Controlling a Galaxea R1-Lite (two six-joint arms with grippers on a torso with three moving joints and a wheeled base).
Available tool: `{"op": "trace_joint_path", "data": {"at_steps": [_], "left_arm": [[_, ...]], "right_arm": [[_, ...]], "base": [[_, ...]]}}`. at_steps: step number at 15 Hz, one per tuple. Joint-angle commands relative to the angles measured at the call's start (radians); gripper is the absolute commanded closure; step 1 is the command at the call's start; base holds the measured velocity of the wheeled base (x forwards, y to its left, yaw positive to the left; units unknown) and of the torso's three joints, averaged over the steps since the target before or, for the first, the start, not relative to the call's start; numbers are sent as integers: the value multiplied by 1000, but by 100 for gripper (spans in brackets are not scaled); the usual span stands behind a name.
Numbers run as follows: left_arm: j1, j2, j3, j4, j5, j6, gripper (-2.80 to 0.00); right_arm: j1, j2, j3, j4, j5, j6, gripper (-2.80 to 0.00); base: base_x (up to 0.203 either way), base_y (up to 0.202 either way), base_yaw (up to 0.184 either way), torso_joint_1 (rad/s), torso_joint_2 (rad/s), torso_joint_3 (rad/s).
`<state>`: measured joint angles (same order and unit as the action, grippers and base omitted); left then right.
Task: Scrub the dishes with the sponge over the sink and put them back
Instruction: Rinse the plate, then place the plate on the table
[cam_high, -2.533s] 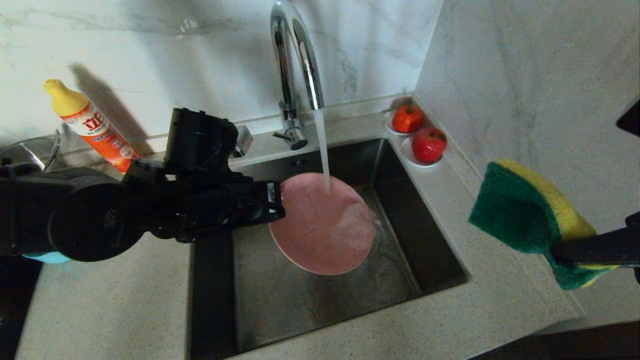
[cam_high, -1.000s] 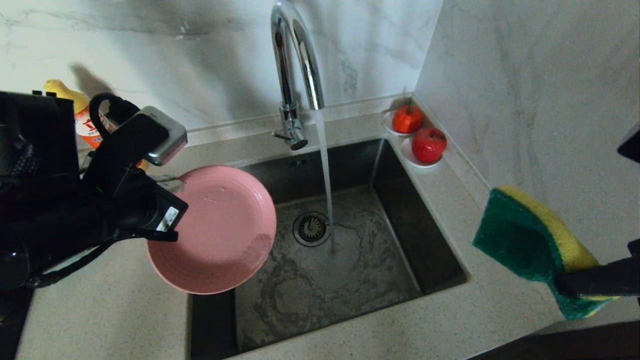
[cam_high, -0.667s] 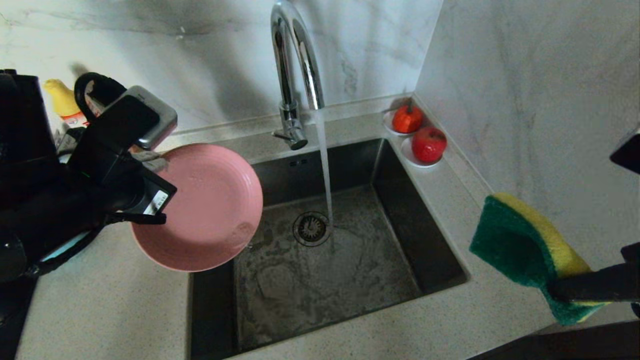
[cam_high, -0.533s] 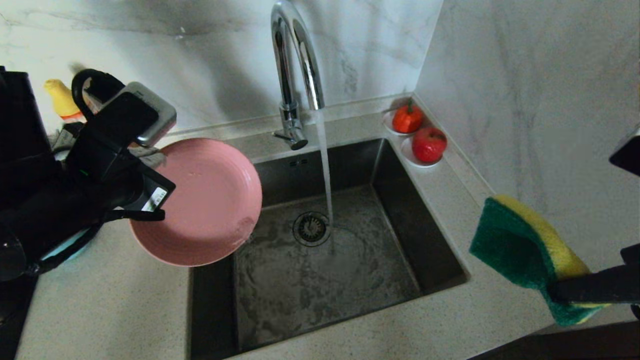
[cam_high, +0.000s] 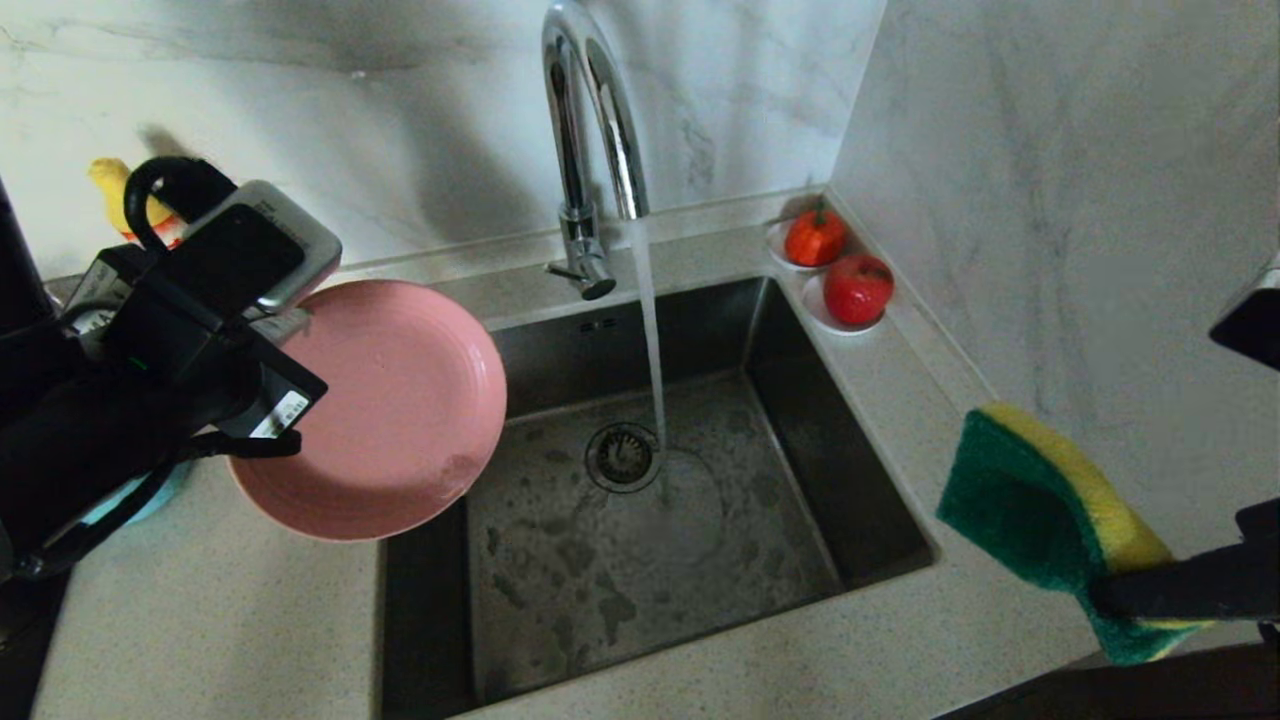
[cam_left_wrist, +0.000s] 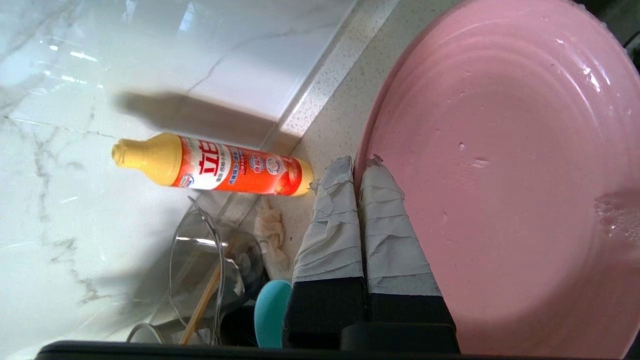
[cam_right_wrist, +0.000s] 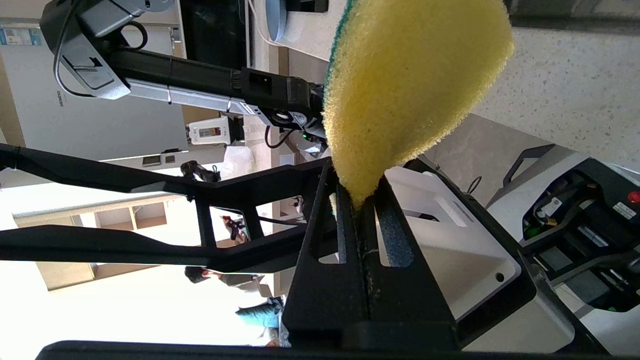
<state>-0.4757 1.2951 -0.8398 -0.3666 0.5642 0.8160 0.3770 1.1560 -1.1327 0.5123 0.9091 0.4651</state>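
Note:
My left gripper (cam_high: 297, 325) is shut on the rim of the wet pink plate (cam_high: 380, 410). It holds the plate face up and tilted over the sink's left edge. In the left wrist view the taped fingers (cam_left_wrist: 380, 220) pinch the plate (cam_left_wrist: 500, 175) at its edge. My right gripper (cam_high: 1120, 595) is shut on a corner of the yellow and green sponge (cam_high: 1050, 510), held above the counter right of the sink (cam_high: 800, 400). Water runs from the chrome tap (cam_high: 585, 120) near the drain strainer (cam_high: 622, 457). A sliver of the teal bowl (cam_left_wrist: 272, 310) shows under my left arm. The spoon is out of view.
An orange detergent bottle (cam_left_wrist: 210, 165), a clear glass pot (cam_left_wrist: 200, 280) and a beige rag (cam_left_wrist: 270, 230) stand on the counter behind my left arm. Two white saucers with red fruit (cam_high: 835, 265) sit at the sink's far right corner. A marble wall rises on the right.
My left gripper carried the plate out of the water stream to the left and turned it face up, then drifted further left. The sponge in my right gripper sank a little.

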Motion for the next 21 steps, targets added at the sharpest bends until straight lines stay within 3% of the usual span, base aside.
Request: {"op": "trace_joint_path", "data": {"at_steps": [1, 3, 5, 7, 9, 12, 14, 15, 17, 21], "left_arm": [[0, -8, 2, -3, 4, 0, 0], [6, -19, -2, 9, 6, -4, 0], [60, -21, 5, 29, 9, -34, 0], [84, -42, 4, 152, 7, -100, 0], [93, -42, -53, 341, -21, -239, 0], [100, -28, -154, 592, -208, -586, 0], [117, -30, -181, 672, -298, -790, 0], [121, -36, -172, 684, -311, -866, 0], [132, -84, -142, 691, -314, -967, 0], [262, -177, -17, 696, -310, -1036, 0]], "right_arm": [[0, -1, 5, 3, 5, 3, 0], [0, -1, 8, 3, 4, 3, 0], [0, -2, 15, 2, 4, 3, 0], [-1, -5, 22, 2, 4, 1, 0], [-4, -13, 28, 2, 2, 0, 0], [-6, -16, 31, 2, 3, -20, 0], [-6, -5, 34, 2, 4, -29, 0], [-6, 0, 36, 2, 4, -29, 0], [-6, 2, 36, 2, 4, -29, 0], [-6, 4, 34, 2, 4, -29, 0]], "base": [[0, 0, 0, 0, 0, 0], [0, 0, 0, 0, 0, 0], [0, 0, 0, 0, 0, 0], [0, 0, 0, 0, 0, 0], [0, 0, 0, 0, 0, 0], [0, 0, 0, 0, 0, 0], [0, 0, 0, 0, 0, 0], [0, 0, 0, 0, 0, 0], [0, 0, 0, 0, 0, 0], [0, 0, 0, 0, 0, 0]]}}
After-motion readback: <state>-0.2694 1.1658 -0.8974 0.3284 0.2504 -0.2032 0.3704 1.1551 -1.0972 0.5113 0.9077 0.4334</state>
